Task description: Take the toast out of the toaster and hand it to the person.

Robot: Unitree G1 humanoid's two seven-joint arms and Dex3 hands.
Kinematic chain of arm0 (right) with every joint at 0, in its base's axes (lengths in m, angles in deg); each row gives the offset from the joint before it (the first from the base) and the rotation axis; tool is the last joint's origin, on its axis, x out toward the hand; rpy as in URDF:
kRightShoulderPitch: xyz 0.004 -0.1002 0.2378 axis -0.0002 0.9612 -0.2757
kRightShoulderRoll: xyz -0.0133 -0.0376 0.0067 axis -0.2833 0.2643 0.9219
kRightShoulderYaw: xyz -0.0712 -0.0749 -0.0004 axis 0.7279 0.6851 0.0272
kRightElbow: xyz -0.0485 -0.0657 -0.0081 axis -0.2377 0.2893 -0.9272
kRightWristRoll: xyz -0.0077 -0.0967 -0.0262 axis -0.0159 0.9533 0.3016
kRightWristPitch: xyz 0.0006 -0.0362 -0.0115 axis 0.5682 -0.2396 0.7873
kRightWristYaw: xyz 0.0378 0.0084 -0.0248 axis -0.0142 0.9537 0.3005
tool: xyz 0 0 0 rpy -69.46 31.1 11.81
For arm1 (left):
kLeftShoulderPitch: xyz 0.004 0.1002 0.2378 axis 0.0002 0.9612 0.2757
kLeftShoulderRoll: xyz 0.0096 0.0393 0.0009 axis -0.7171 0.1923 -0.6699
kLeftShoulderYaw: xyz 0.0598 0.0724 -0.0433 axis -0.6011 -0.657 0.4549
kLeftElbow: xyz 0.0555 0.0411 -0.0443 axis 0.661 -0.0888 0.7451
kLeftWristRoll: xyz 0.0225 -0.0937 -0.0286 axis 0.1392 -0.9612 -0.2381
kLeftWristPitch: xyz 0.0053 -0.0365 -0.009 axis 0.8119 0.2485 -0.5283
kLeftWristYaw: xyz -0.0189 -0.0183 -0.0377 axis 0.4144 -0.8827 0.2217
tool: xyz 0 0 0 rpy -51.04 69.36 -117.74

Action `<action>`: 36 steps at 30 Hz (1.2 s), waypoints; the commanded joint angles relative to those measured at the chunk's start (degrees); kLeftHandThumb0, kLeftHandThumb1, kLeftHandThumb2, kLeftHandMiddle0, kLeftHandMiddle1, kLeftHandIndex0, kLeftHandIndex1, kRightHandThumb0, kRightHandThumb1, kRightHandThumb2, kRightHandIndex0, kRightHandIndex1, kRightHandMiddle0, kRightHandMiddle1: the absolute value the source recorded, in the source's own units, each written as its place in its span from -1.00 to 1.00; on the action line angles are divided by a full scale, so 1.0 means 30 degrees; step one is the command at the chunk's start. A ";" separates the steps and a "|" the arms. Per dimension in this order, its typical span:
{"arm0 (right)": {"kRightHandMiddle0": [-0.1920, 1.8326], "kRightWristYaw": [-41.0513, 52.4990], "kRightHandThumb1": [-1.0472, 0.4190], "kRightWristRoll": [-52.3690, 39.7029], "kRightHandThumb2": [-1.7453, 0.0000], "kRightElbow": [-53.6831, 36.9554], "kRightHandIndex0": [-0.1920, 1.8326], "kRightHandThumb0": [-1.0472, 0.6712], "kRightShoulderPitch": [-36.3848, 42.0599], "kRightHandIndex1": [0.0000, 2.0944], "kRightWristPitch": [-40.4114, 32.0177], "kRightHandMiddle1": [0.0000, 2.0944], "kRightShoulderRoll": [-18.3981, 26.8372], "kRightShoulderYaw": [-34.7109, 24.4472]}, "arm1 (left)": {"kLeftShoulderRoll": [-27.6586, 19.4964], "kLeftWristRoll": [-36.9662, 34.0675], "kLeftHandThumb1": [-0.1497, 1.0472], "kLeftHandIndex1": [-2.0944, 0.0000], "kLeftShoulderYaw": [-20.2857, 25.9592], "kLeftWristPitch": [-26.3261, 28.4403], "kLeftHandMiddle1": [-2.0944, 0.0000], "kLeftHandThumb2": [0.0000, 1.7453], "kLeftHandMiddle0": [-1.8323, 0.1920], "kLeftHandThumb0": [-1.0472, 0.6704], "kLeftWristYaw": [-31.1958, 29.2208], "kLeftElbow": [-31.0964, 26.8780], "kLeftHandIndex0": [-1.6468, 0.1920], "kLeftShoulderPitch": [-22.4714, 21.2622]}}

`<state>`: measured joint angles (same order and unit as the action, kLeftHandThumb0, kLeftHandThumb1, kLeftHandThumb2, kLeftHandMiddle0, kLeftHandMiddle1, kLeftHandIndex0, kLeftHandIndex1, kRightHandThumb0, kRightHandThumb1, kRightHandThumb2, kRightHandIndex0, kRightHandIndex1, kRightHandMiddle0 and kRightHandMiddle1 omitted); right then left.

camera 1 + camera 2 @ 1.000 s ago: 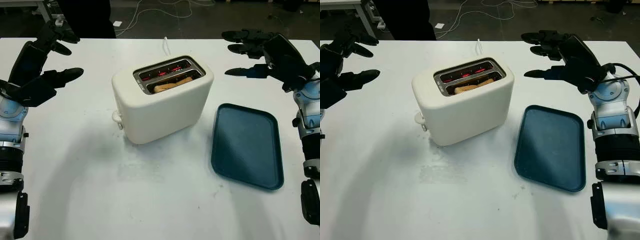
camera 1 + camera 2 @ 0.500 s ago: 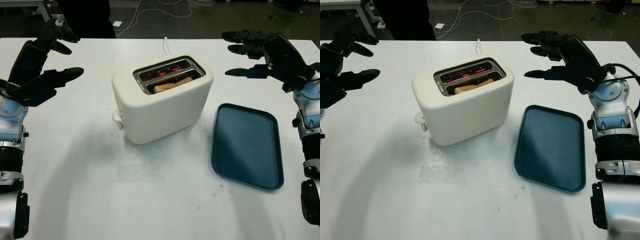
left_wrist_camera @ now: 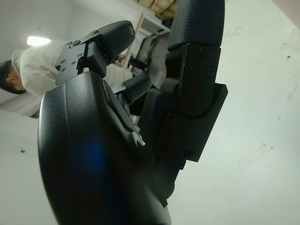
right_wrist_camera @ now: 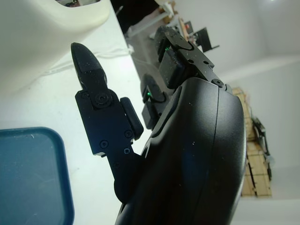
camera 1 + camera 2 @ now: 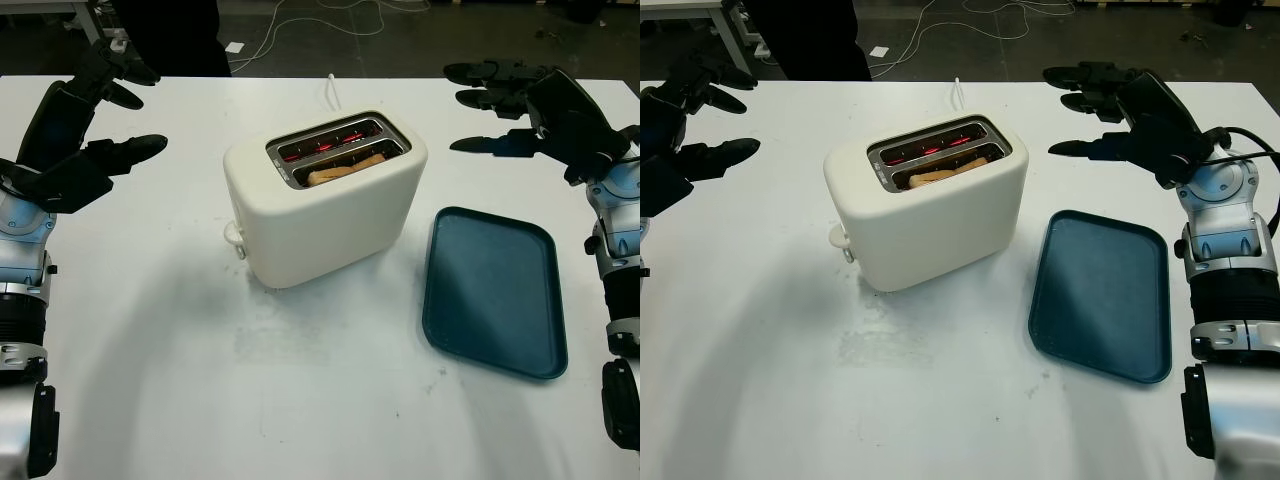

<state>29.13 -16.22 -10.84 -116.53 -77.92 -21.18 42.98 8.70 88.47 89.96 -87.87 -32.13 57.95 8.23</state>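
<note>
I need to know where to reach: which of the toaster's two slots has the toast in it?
The slot nearer the robot holds the toast. The far slot of the toaster, towards the table's back edge, shows glowing red elements instead.

Toast [image 5: 345,168] mostly sunk in toaster [image 5: 320,205] slot; person [image 3: 21,75] half hidden behind left hand [image 3: 117,140].

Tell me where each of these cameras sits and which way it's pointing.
Left eye and right eye: on the head, looking forward and down at the table; they share the toaster, toast, tray, left hand and right hand, both open.
Left wrist: at the left hand, looking across the table toward a person.
Right wrist: at the right hand, facing the toaster and tray.
</note>
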 commanded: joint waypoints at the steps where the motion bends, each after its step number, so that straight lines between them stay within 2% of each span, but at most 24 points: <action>1: -0.31 0.0131 -0.60 -0.0332 1.00 0.0161 -0.31 -0.27 -0.0165 -0.99 0.0272 -1.00 -0.0109 -0.0104 | -0.0153 -0.0018 0.79 -0.24 0.0086 -0.0111 -0.42 -0.66 0.81 -1.00 0.0093 -0.0101 0.79 0.0259; 19: -0.31 0.0254 -0.60 -0.0448 1.00 0.0364 -0.32 -0.23 -0.0204 -1.00 0.0496 -1.00 -0.0118 -0.0110 | -0.0130 -0.0079 0.79 -0.23 0.0134 -0.0095 -0.42 -0.67 0.81 -1.00 0.0124 -0.0014 0.79 0.0238; 36: -0.32 0.0208 -0.61 -0.0512 1.00 0.0577 -0.32 -0.28 -0.0253 -1.00 0.0630 -1.00 -0.0087 -0.0035 | -0.0159 -0.0057 0.79 -0.22 0.0104 -0.0046 -0.40 -0.66 0.81 -1.00 0.0105 -0.0003 0.79 0.0186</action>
<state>30.09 -17.68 -8.93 -116.55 -76.76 -21.21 42.98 8.70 88.47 89.96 -88.08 -32.00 58.15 8.24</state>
